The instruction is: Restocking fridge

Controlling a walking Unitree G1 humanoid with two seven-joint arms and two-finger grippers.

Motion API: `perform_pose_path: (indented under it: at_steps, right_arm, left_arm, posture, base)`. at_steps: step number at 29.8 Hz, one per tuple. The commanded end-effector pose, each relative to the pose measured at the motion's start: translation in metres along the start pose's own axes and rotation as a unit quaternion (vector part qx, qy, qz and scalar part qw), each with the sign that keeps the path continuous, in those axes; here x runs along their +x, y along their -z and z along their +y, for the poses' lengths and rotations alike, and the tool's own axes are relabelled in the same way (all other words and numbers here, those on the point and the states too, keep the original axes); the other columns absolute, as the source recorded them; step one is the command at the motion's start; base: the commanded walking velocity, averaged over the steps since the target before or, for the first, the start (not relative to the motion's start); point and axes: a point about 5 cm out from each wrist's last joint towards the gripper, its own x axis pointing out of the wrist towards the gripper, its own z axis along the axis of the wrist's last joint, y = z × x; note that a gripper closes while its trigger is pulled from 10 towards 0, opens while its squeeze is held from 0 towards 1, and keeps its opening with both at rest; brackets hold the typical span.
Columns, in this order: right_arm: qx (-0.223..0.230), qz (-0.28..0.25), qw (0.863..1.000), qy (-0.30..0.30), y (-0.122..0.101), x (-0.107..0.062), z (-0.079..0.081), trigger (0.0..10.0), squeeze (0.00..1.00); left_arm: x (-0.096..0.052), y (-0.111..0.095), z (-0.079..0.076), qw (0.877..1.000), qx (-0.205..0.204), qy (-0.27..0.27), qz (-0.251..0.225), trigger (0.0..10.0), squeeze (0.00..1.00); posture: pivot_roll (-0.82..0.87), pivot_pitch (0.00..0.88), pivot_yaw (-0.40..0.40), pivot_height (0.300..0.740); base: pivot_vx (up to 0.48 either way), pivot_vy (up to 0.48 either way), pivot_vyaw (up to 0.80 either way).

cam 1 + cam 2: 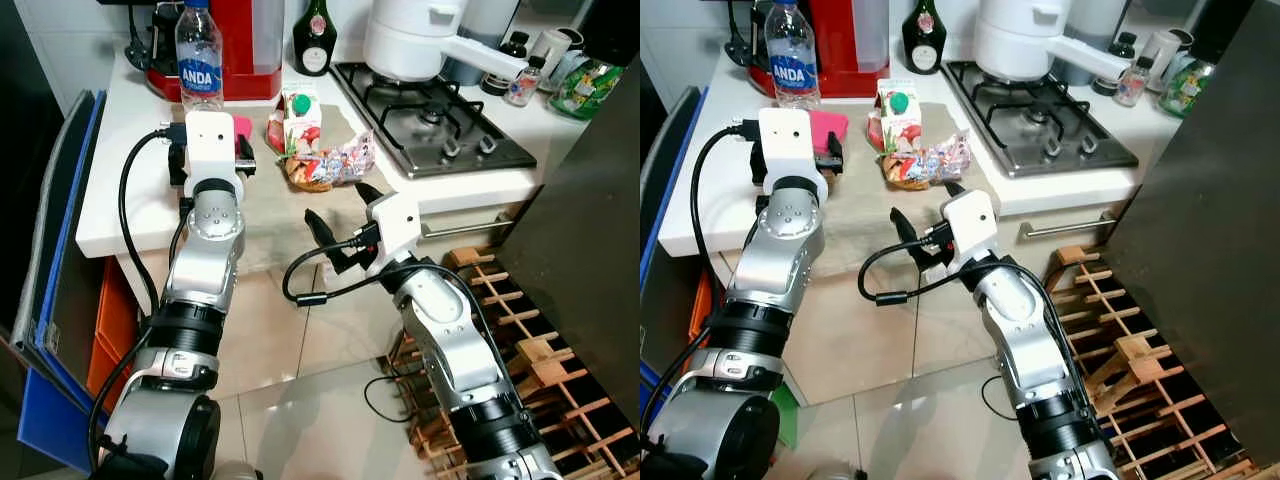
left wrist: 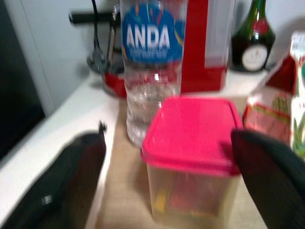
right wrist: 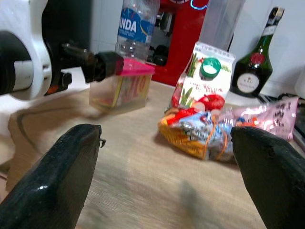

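A clear box with a pink lid (image 2: 190, 157) stands on the wooden counter (image 1: 270, 215), in front of a water bottle (image 1: 200, 55). My left gripper (image 2: 167, 138) is open at the box, one finger on each side, with a gap to its walls. My right gripper (image 1: 340, 207) hovers open and holds nothing at the counter's front edge. It faces a pile of snack bags (image 3: 205, 133) and a juice carton (image 3: 202, 76) a short way off.
A red appliance (image 1: 245, 50) and a green bottle (image 1: 314, 40) line the back wall. A gas hob (image 1: 430, 115) with a white pot (image 1: 410, 35) lies to the right. A wooden rack (image 1: 530, 350) and a dark panel (image 1: 590, 250) stand lower right.
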Motion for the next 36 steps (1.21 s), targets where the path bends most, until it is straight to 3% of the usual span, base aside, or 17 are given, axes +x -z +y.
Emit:
perform_pose_path:
  at_steps: [1, 6, 12, 17, 23, 27, 32, 34, 36]
  right_arm:
    - [-0.004, -0.004, 1.000, 0.003, -0.004, -0.001, -0.001, 10.0, 0.00]
    - [-0.002, -0.001, 1.000, 0.001, -0.004, -0.001, 0.000, 10.0, 0.00]
    - [-0.001, 0.002, 1.000, 0.001, -0.004, -0.003, 0.001, 10.0, 0.00]
    - [-0.001, 0.004, 1.000, 0.002, -0.004, -0.005, 0.001, 10.0, 0.00]
    - [-0.005, 0.007, 1.000, 0.004, -0.004, -0.005, -0.001, 10.0, 0.00]
    - [-0.005, 0.008, 1.000, 0.003, -0.004, -0.005, -0.001, 10.0, 0.00]
    - [-0.003, 0.009, 1.000, 0.001, -0.004, -0.004, 0.000, 10.0, 0.00]
    - [-0.003, 0.008, 1.000, 0.001, -0.004, -0.003, -0.001, 10.0, 0.00]
    - [-0.003, 0.008, 1.000, 0.001, -0.004, -0.003, -0.001, 10.0, 0.00]
  left_arm:
    - [0.000, 0.012, -0.004, 1.000, 0.000, 0.000, 0.029, 10.0, 0.00]
    - [0.003, 0.010, -0.016, 0.998, -0.029, 0.045, 0.020, 10.0, 0.00]
    - [0.009, 0.009, -0.014, 0.998, -0.030, 0.057, 0.011, 10.0, 0.00]
    - [0.012, 0.010, -0.010, 0.998, -0.004, 0.063, 0.003, 10.0, 0.00]
    - [0.016, 0.004, -0.002, 0.995, 0.067, 0.068, -0.040, 10.0, 0.00]
    - [0.017, 0.001, 0.002, 0.992, 0.087, 0.071, -0.056, 10.0, 0.00]
    - [0.015, -0.003, 0.008, 0.993, 0.064, 0.074, -0.065, 10.0, 0.00]
    - [0.013, -0.014, 0.010, 0.989, 0.013, 0.108, -0.096, 10.0, 0.00]
    - [0.013, -0.015, 0.011, 0.989, 0.011, 0.111, -0.098, 10.0, 0.00]
  posture:
    - [0.04, 0.000, -0.063, 0.740]
    - [0.04, 0.000, -0.069, 0.740]
    - [0.03, 0.000, -0.067, 0.740]
    - [0.02, 0.000, -0.068, 0.740]
    - [0.02, 0.000, -0.068, 0.740]
    - [0.03, 0.000, -0.069, 0.740]
    - [0.03, 0.000, -0.072, 0.740]
    - [0.04, 0.000, -0.076, 0.740]
    - [0.04, 0.000, -0.076, 0.740]
  base:
    - [0.000, 0.000, 0.00]
    - [0.000, 0.000, 0.00]
    - [0.000, 0.000, 0.00]
    - [0.000, 0.000, 0.00]
    - [0.000, 0.000, 0.00]
    - [0.000, 0.000, 0.00]
    - [0.000, 0.000, 0.00]
    - [0.000, 0.000, 0.00]
    - [0.000, 0.000, 0.00]
